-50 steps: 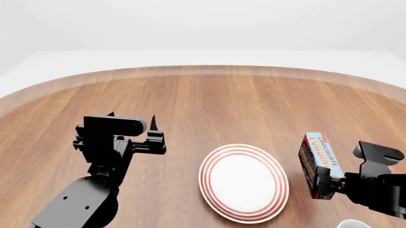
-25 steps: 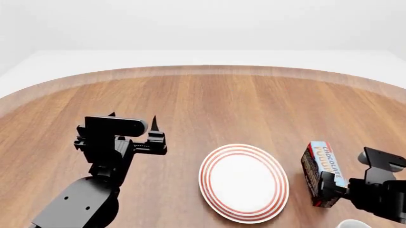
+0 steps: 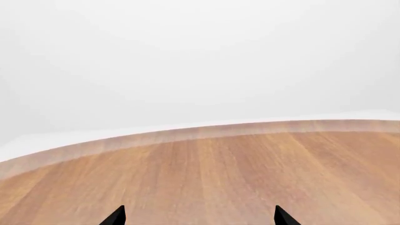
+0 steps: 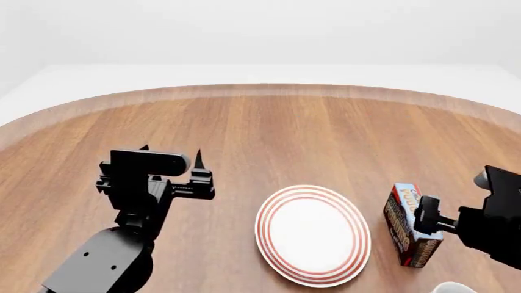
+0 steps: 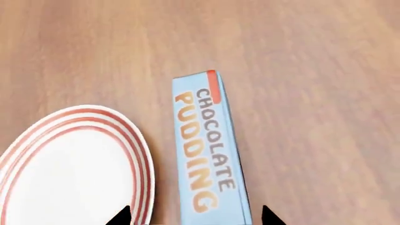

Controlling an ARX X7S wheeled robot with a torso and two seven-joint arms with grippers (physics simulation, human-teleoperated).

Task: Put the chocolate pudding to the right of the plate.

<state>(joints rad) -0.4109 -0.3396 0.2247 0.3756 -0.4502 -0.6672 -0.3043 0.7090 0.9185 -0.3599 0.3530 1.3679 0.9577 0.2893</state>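
Plainly, the nearest thing in the head view is a white rim (image 4: 452,287) at the bottom right edge, too cropped to name and its inside hidden; just above it the chocolate pudding (image 4: 411,227) stands on the wooden table (image 4: 277,134) at lower right, just beside the plate (image 4: 313,235) and apart from it by a thin strip of wood; the placement looks done, in my judgement.

The right gripper (image 4: 431,218) sits over the carton with its jaws spread; in the right wrist view its two tips (image 5: 194,216) straddle the blue top without touching it, so it grips nothing. The risk lies in the withdrawal; a finger (image 4: 425,215) this close could clip the tall, narrow carton and tip it onto the plate's red-ringed rim, or drag it sideways; a straight lift would avoid that, I think.

The plate holds nothing; its white centre is bare.

Farther off, at centre left, the left gripper (image 4: 171,160) hovers above bare wood, jaws apart and empty; beyond it only the table's curved far edge shows.
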